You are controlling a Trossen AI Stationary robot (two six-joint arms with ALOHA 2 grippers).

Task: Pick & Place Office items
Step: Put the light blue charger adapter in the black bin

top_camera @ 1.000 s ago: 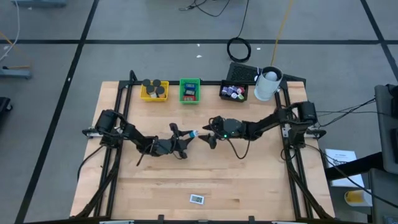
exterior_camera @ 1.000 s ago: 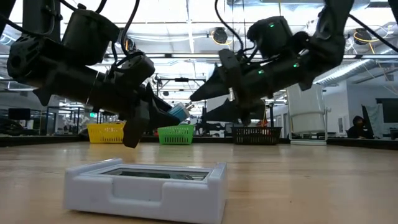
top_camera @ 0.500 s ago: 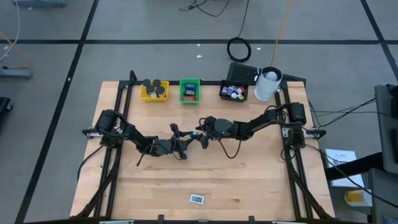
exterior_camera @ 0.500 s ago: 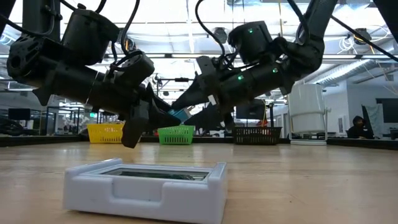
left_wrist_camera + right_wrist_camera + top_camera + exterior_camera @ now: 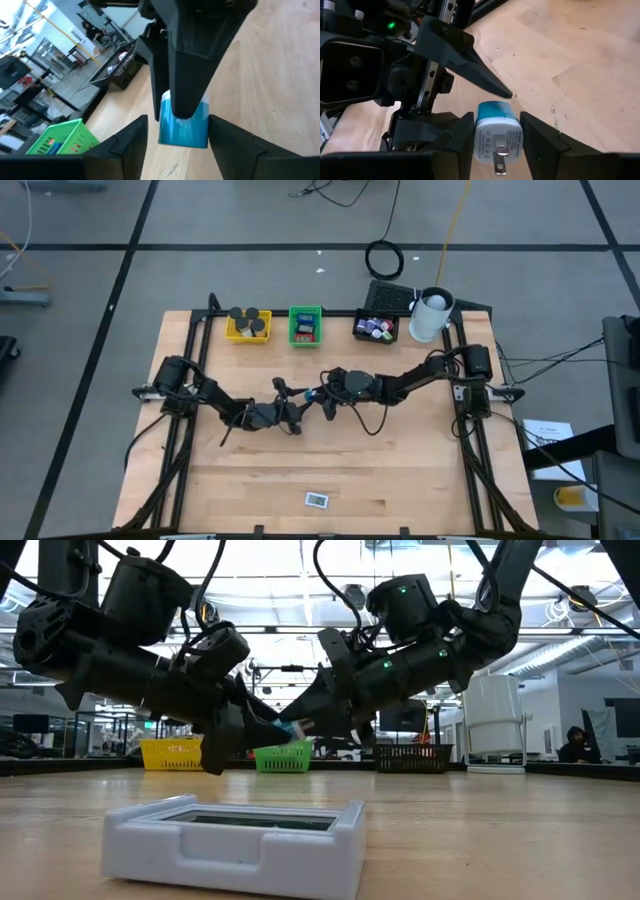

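A: Handover, it looks like; the blue charger plug (image 5: 498, 131) is hanging above mid-table, with the right gripper (image 5: 495, 134) pinching its sides.

B: And the left gripper (image 5: 177, 137)?

A: Its fingers are standing apart either side of the plug, no longer clamping.

B: How far along?

A: Black rolls (image 5: 248, 316) are sitting in the yellow tray (image 5: 247, 331); the green tray (image 5: 305, 326) and black tray (image 5: 377, 327) are holding pieces too; a white box (image 5: 230, 840) is lying alone at the near edge, so I'd judge mostly sorted.
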